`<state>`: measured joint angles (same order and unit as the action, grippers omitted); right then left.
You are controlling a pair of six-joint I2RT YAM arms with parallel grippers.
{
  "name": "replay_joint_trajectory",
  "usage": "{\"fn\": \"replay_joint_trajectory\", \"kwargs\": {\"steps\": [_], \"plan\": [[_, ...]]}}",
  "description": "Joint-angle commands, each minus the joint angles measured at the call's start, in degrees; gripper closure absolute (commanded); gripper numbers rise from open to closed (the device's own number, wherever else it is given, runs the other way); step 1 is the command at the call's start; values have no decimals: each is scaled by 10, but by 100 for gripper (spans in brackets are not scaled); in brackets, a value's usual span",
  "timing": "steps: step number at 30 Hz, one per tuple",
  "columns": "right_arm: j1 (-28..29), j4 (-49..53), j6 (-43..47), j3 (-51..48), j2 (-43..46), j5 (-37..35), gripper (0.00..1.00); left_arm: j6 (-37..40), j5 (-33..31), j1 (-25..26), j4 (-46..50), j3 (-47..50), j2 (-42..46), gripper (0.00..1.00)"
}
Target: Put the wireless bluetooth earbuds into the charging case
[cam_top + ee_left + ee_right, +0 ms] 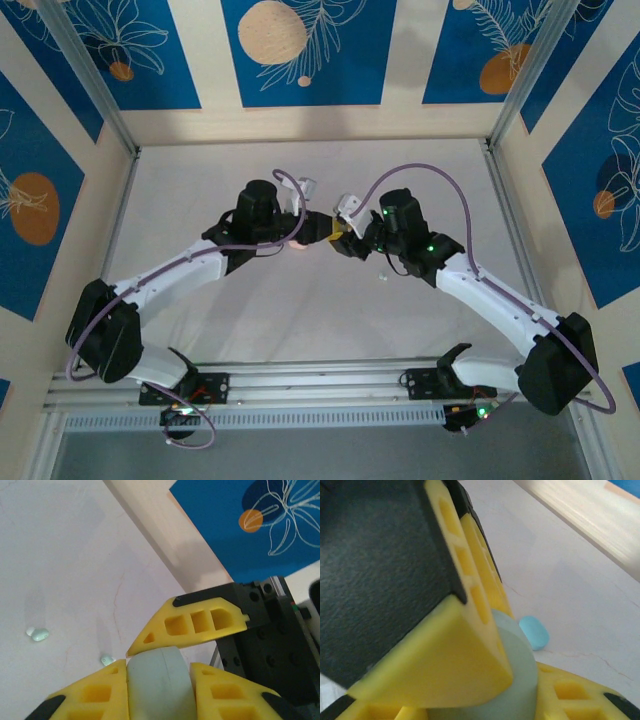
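The top external camera looks down from high behind the arm bases, taking in the whole table [300,330] out to its far edge. The left wrist camera sits very close behind the left gripper [159,679] and faces across the table toward a blue-panelled wall [280,525]. The right wrist camera, just as close behind the right gripper [480,705], faces a table edge. Both wrist views share the charging case [160,685] at mid-table.

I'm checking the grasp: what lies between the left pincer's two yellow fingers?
A pale teal case, pinched between the fingers of the left pincer, as the left wrist view shows.
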<state>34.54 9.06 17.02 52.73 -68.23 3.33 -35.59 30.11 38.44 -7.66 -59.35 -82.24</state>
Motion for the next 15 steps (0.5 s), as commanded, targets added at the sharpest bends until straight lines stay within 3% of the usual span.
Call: {"fn": "replay_joint_trajectory", "kwargs": {"steps": [1,4,7,13,15], "plan": [[4,-30,7,-10,18,-19,56,-22,-8,4,-5,-15,10,80],[-5,-81,-6,-39,53,-10,45,-60,-19,4,-28,-7,26,81],[-39,-163,10,-95,95,73,38,-114,-41,3,-51,1,46,85],[-141,-208,-2,-113,100,249,37,-222,-51,3,-135,20,63,86],[-147,-240,-10,-113,95,250,36,-246,-43,3,-155,16,58,86]]}}
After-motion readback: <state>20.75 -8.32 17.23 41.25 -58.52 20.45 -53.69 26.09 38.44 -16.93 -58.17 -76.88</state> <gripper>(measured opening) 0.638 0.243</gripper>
